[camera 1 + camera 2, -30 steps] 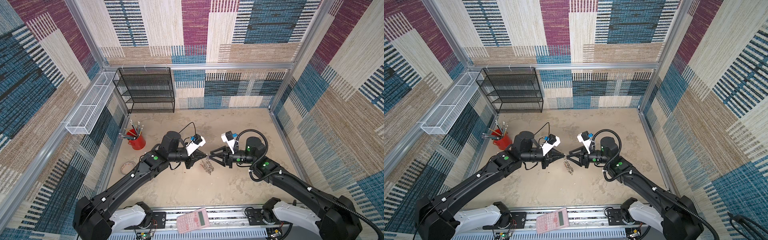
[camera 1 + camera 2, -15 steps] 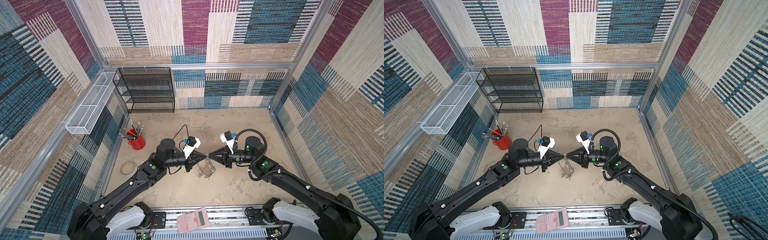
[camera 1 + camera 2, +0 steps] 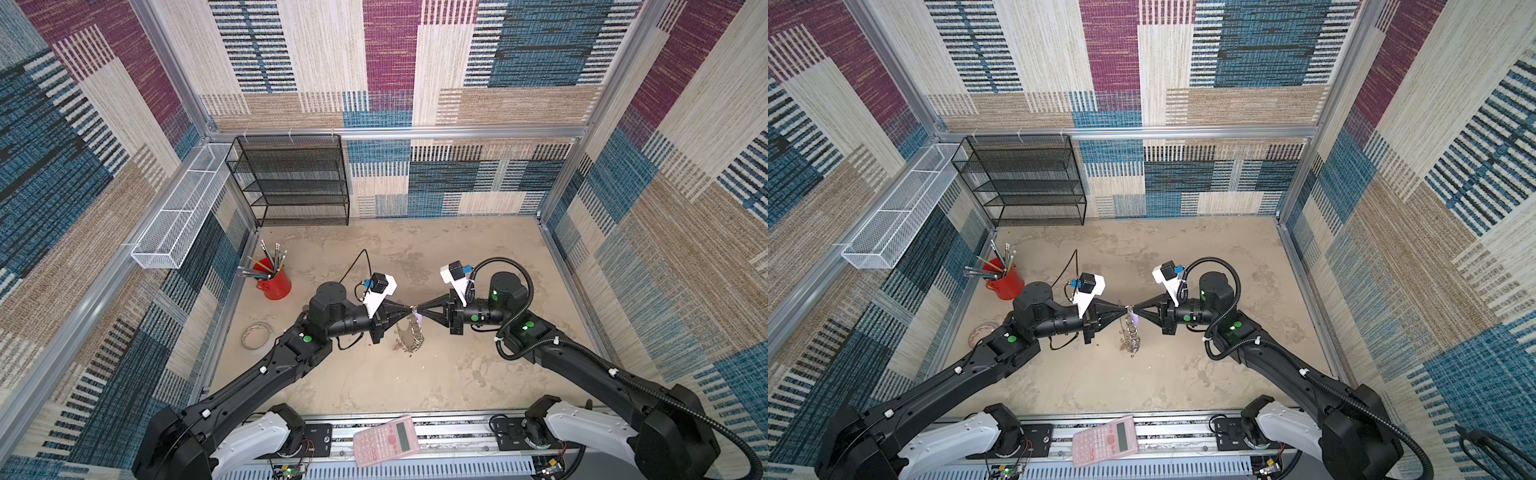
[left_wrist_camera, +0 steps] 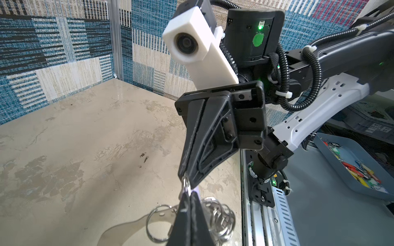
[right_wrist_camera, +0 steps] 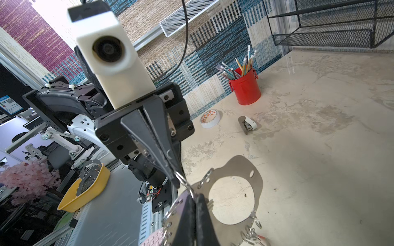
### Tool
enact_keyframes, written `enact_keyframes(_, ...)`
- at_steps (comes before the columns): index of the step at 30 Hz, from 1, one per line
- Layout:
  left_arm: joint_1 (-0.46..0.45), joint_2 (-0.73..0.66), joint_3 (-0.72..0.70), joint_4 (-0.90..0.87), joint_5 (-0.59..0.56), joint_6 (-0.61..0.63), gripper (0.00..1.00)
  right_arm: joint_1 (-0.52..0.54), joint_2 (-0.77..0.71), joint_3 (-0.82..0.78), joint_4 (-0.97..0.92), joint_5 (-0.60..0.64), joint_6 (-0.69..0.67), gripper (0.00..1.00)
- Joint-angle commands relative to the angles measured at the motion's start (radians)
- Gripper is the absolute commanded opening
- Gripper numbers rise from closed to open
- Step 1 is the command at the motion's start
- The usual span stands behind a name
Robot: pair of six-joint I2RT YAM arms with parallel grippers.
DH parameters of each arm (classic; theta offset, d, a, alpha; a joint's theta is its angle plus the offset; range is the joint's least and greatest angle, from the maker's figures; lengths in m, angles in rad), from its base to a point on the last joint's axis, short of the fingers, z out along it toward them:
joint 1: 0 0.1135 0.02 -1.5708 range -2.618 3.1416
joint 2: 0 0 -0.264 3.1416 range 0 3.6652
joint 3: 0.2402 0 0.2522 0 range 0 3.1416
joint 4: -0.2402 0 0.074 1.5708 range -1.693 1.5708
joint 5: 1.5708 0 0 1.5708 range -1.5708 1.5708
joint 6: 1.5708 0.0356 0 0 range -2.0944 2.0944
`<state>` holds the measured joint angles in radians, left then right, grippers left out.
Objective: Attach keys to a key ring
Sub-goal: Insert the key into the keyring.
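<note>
My left jaws and right jaws are both pinched shut, tip to tip, on one split ring [image 4: 186, 184] atop the key ring [image 3: 409, 337]. This steadies it from both sides for threading. The band hangs over the surface [image 3: 457, 374]. The lilac key [image 3: 420, 321] is just beside my right tips; I cannot tell if it is gripped.

left end effector [image 3: 409, 309] closed, right end effector [image 3: 419, 310] closed, tips facing, nearly touching

Red pencil cup [image 3: 276, 286], pink calculator [image 3: 386, 441], grey key ring [image 5: 238, 168]
</note>
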<state>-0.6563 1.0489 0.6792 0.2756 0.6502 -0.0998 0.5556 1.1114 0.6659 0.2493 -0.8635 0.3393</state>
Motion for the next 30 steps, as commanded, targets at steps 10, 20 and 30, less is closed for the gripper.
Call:
enact_keyframes(10,-0.001,0.041,-0.073,0.465,0.052,-0.194,0.00,0.001,0.061,0.009,0.038,-0.043,0.007,0.13)
enact_keyframes(20,-0.002,0.092,-0.100,0.575,0.029,-0.241,0.00,0.001,0.057,0.020,0.045,-0.023,0.015,0.17)
enact_keyframes(30,-0.002,0.096,-0.124,0.586,0.001,-0.245,0.00,-0.051,-0.068,0.029,-0.052,0.070,0.023,0.32)
